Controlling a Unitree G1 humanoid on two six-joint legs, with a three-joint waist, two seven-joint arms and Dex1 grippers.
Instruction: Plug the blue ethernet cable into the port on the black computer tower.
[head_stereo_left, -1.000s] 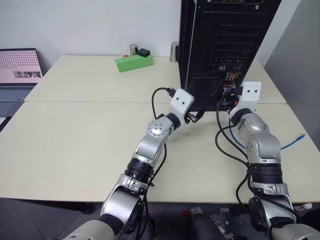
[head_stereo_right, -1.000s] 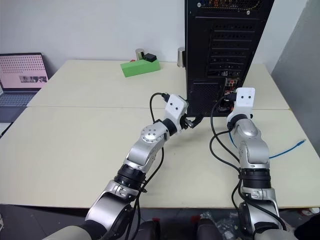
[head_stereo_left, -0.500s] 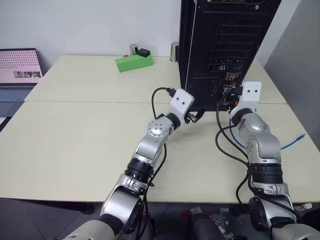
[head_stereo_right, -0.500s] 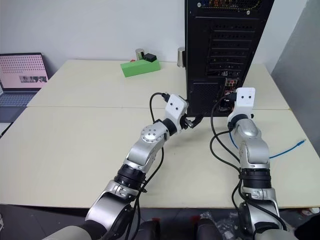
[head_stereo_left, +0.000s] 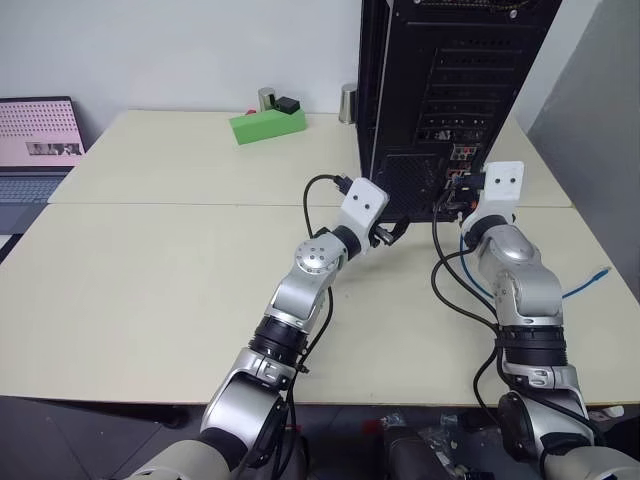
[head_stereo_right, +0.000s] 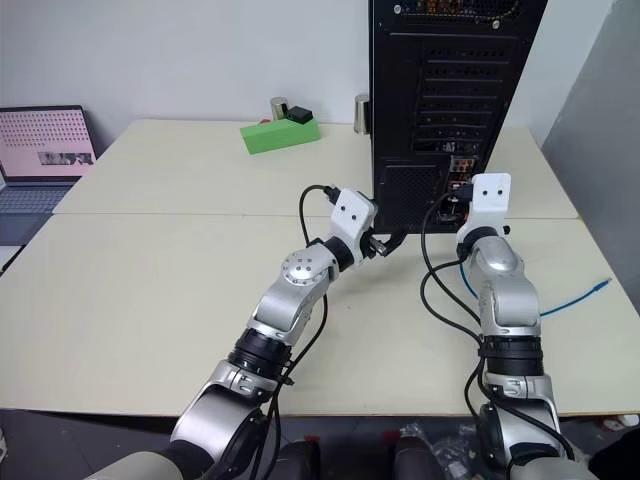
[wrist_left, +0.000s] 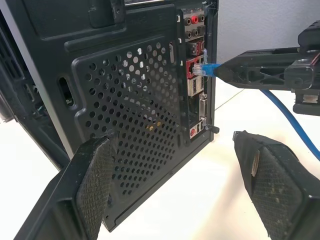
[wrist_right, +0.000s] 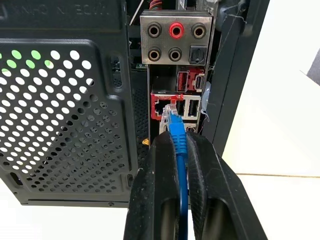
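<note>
The black computer tower stands upright at the back of the table, rear panel facing me. My right gripper is shut on the blue ethernet cable just behind its clear plug. The plug tip is at the mouth of the port, a red-framed socket below the audio jacks; how deep it sits I cannot tell. The plug also meets the socket in the left wrist view. The cable's loose end trails across the table to the right. My left gripper stands open and empty before the tower's vent grille.
A green block and two metal cups stand at the back of the table. A laptop sits at the far left. Black arm cables loop on the table beside my right arm. A grey panel rises on the right.
</note>
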